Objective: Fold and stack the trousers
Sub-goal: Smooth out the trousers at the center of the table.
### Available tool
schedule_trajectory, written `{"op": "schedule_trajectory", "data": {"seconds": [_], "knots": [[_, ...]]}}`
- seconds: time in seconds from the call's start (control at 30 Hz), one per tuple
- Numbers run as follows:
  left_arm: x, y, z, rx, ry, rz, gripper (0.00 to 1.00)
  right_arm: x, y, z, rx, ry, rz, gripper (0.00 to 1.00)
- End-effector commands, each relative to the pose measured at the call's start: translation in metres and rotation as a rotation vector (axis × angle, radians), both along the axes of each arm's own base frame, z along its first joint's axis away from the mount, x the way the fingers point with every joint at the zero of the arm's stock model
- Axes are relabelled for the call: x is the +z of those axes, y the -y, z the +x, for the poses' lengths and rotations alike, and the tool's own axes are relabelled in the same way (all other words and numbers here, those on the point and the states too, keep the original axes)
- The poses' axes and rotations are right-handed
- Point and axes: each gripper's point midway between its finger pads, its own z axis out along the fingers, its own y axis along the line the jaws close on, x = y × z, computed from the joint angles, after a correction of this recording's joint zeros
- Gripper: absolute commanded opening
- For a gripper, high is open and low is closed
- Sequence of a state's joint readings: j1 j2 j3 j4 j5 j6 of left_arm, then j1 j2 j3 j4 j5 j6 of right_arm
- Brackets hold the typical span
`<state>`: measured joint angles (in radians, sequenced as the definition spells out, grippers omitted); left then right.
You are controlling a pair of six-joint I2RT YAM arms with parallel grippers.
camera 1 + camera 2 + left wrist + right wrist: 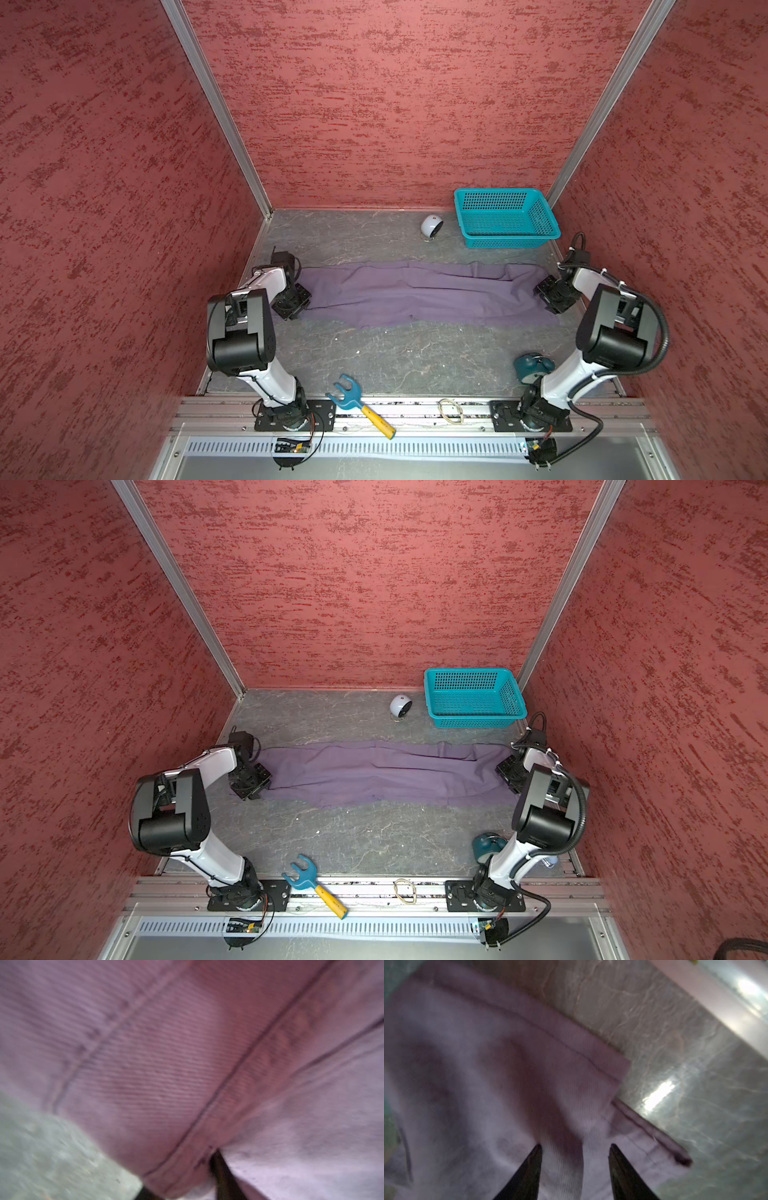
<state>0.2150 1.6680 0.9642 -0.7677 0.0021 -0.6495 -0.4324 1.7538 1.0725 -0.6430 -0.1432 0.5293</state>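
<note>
Trousers (415, 291) lie lengthwise across the middle of the table (395, 361), a long purple band pressed mostly flat, with wrinkles toward its right end and no crosswise fold yet. Teal basket (505, 240) sits at the far right corner, apart from the cloth. Left gripper (296, 306) is down at the band's left end, right gripper (549, 296) at its right end. Left wrist view: a stitched hem bunches between the dark fingers (222, 1169), creases running into one tip. Jaws are partly open there and still closing on the trousers. Right wrist view: fingers (529, 1172) stand partly apart astride a raised ridge of cloth near a hemmed corner. Whether they bite it cannot be told. Judgement: the step in hand is taking hold of both ends for the first crosswise fold. The next move calls for a firm pinch on the right side through all layers, then an even lift and carrying one end over onto the other. Edges should be kept aligned, and the middle kept from dragging on the smooth top.
</note>
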Motion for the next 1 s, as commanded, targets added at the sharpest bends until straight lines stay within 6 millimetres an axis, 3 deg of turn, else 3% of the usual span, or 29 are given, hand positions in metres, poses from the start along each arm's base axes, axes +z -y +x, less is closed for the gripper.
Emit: {"op": "schedule_trajectory", "data": {"seconds": [0.0, 0.07, 0.1, 0.2, 0.4, 0.53, 0.63, 0.77, 0.87, 0.97], "knots": [[-0.016, -0.03, -0.019, 0.081, -0.064, 0.063, 0.17, 0.001, -0.003, 0.021, 0.001, 0.052, 0.017, 0.19], [-0.011, -0.038, -0.018, 0.103, -0.05, 0.079, 0.16, 0.002, -0.001, 0.02, 0.001, 0.044, 0.007, 0.02], [-0.009, -0.041, -0.017, 0.112, -0.043, 0.085, 0.16, 0.007, 0.002, 0.02, 0.003, 0.04, -0.012, 0.0], [-0.005, -0.043, -0.013, 0.119, -0.027, 0.087, 0.17, 0.034, 0.012, 0.024, 0.02, 0.051, -0.068, 0.0], [-0.006, -0.037, -0.007, 0.116, -0.015, 0.079, 0.17, 0.112, 0.036, 0.038, 0.042, 0.077, -0.2, 0.0], [-0.002, -0.038, -0.005, 0.117, -0.003, 0.086, 0.17, 0.146, 0.046, 0.04, 0.044, 0.079, -0.26, 0.0], [0.002, -0.039, -0.007, 0.12, 0.008, 0.091, 0.17, 0.151, 0.04, 0.03, 0.029, 0.098, -0.254, 0.0], [0.004, -0.04, -0.007, 0.127, 0.017, 0.079, 0.18, 0.131, 0.042, 0.018, 0.007, 0.069, -0.221, 0.0], [0.006, -0.039, -0.004, 0.129, 0.028, 0.069, 0.18, 0.144, 0.051, 0.042, -0.009, 0.129, -0.221, 0.0], [0.009, -0.039, -0.003, 0.131, 0.042, 0.068, 0.18, 0.176, 0.066, 0.072, -0.027, 0.196, -0.244, 0.0]]}}
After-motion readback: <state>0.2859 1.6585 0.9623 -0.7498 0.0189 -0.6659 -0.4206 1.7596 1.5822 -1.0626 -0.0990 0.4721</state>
